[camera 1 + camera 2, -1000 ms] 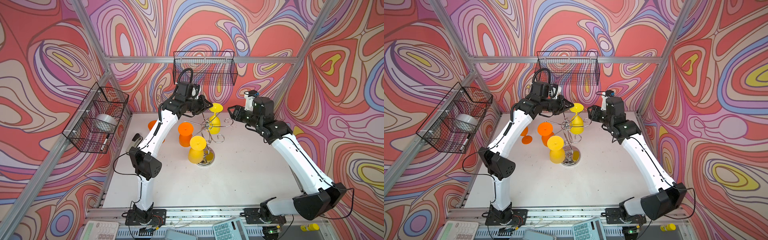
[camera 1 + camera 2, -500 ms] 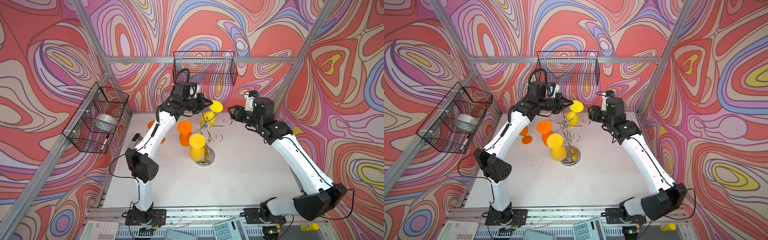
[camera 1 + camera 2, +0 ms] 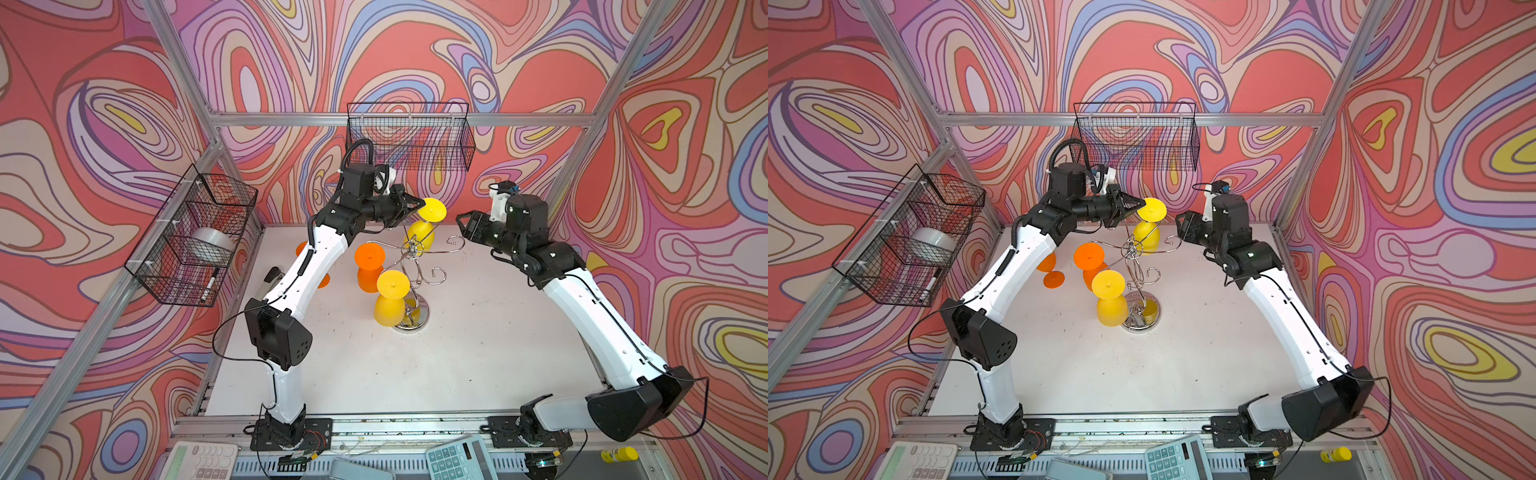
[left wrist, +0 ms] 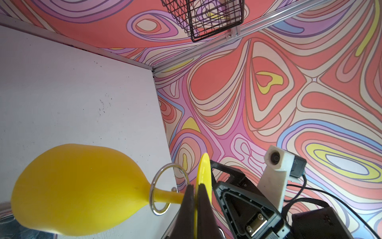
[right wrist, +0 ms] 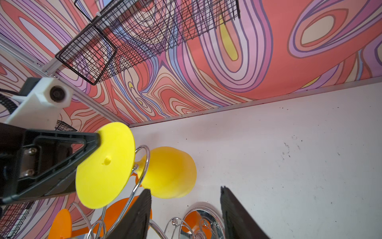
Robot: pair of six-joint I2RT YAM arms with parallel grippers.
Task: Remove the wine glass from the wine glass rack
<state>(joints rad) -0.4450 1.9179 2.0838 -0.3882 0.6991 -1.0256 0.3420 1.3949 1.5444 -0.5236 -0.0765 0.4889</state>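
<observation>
The chrome wine glass rack (image 3: pixel 409 322) (image 3: pixel 1140 318) stands mid-table. At its back, a yellow wine glass (image 3: pixel 419 237) (image 3: pixel 1147 237) hangs upside down and tilted. One hook ring (image 4: pixel 169 188) encircles the stem. My left gripper (image 3: pixel 417 204) (image 3: pixel 1141 203) (image 4: pixel 195 186) is shut on the rim of this glass's round foot (image 4: pixel 204 173) (image 5: pixel 105 163). My right gripper (image 3: pixel 465 226) (image 3: pixel 1183 226) (image 5: pixel 185 191) stands open just right of the rack's top, with nothing between its fingers.
An orange glass (image 3: pixel 369 266) and another yellow glass (image 3: pixel 390 299) hang on the rack's front hooks. A further orange glass (image 3: pixel 1050 270) sits on the table behind my left arm. Black mesh baskets hang on the back wall (image 3: pixel 409 137) and the left wall (image 3: pixel 191 237).
My left gripper has closed on the yellow glass's foot, and the glass's bowl has swung slightly left. The right arm has stayed in place.
</observation>
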